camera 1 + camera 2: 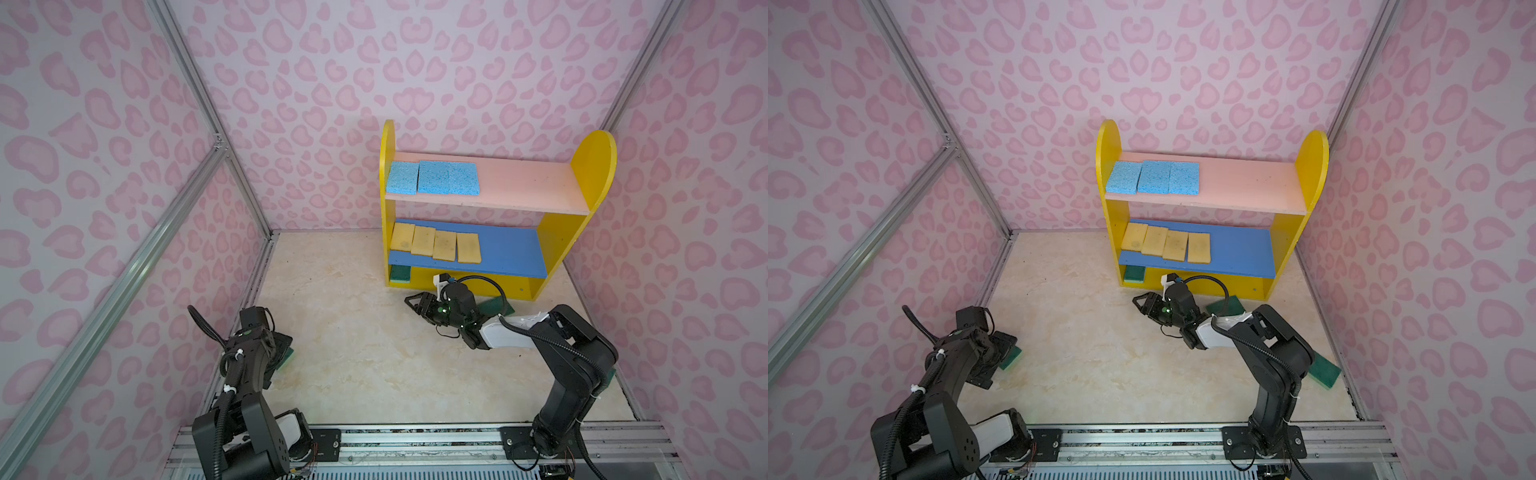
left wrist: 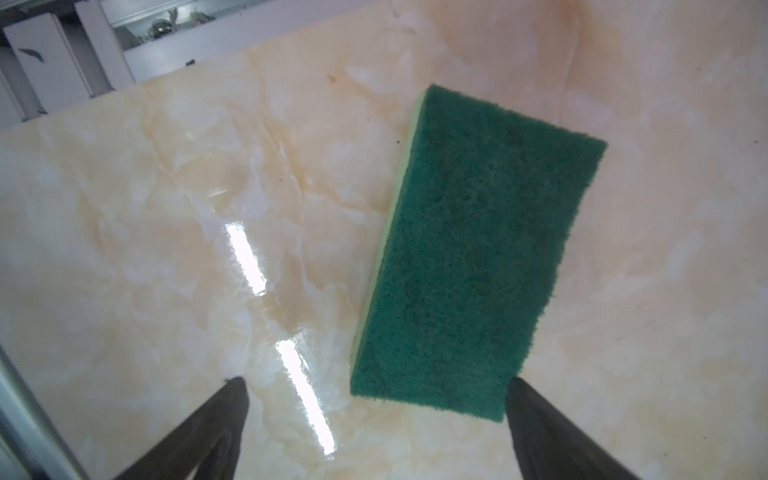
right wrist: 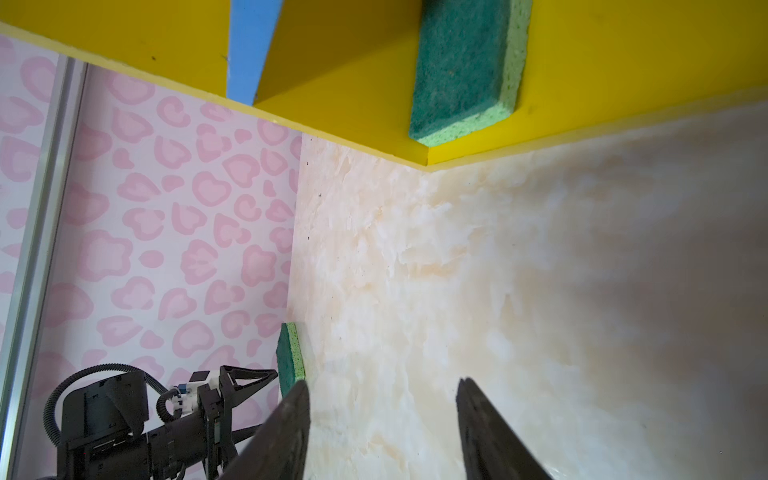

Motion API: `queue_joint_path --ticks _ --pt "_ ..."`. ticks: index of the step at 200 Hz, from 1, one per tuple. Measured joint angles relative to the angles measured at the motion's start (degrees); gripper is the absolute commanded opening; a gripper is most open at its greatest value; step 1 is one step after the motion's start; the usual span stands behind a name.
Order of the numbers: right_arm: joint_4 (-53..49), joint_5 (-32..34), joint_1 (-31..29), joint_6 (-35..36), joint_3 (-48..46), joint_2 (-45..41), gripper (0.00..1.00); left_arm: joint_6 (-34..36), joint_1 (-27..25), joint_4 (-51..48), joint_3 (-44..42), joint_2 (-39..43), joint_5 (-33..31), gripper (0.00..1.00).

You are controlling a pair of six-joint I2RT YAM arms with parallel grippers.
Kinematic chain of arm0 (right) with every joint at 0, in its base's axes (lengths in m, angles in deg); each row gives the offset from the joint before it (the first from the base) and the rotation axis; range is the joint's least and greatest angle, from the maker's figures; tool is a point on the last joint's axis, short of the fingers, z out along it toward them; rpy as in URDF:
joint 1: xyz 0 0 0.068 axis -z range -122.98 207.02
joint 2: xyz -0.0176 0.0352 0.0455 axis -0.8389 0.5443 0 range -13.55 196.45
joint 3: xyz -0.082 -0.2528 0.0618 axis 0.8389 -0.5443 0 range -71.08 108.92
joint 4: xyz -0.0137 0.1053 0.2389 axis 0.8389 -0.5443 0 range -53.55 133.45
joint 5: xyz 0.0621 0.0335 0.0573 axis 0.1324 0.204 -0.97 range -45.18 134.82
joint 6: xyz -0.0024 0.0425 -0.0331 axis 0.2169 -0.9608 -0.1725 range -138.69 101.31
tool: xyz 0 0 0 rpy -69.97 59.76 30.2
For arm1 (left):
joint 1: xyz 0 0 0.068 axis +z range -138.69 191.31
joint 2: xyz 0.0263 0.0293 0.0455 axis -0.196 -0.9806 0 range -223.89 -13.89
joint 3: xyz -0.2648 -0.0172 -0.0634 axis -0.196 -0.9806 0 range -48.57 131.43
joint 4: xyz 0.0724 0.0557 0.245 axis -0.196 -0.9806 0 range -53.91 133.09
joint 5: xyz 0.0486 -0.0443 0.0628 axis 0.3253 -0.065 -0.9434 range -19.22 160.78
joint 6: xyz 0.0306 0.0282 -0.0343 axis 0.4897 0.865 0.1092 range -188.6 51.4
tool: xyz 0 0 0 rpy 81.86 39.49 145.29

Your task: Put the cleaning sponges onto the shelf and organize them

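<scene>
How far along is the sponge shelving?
Done: three blue sponges on the pink board, four yellow sponges on the blue board, one green sponge on the yellow base. In hand: nothing; left end effector open over a floor sponge, right end effector open, empty. Left: that one, a shelf-side sponge, an arm-side sponge, all green.

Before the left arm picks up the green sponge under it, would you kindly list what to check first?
1. Left gripper open and empty: ok.
2. Green scouring sponge flat on the marbled tabletop, nothing on it: ok.
3. Sponge centred between the fingers: not ok, it lies toward one finger.
4. Right gripper open and empty: ok.
5. Room on the yellow base beside the shelved green sponge: ok.
6. Approach to that base free: not ok, the right gripper sits in front of it.
</scene>
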Motion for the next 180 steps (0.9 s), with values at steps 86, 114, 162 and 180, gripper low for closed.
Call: queue_joint_path --ticks 86,114,162,180 --pt "-1.33 0.33 -0.35 -0.09 -0.02 -2.54 0.56 -1.66 0.02 4.94 -0.5 -7.23 0.98 0.98" --pt "-2.69 0.5 -0.09 0.11 -1.01 -4.33 0.55 -2.05 0.02 6.19 -0.52 -8.39 1.77 0.86" --pt "-3.39 1.36 0.28 0.48 -3.04 -6.58 0.55 -1.79 -1.22 8.9 -0.72 -9.27 2.4 0.6" --pt "-3.67 1.51 0.35 0.74 -3.78 -7.5 0.54 -1.75 -2.49 9.57 -1.01 -8.7 2.23 0.51"
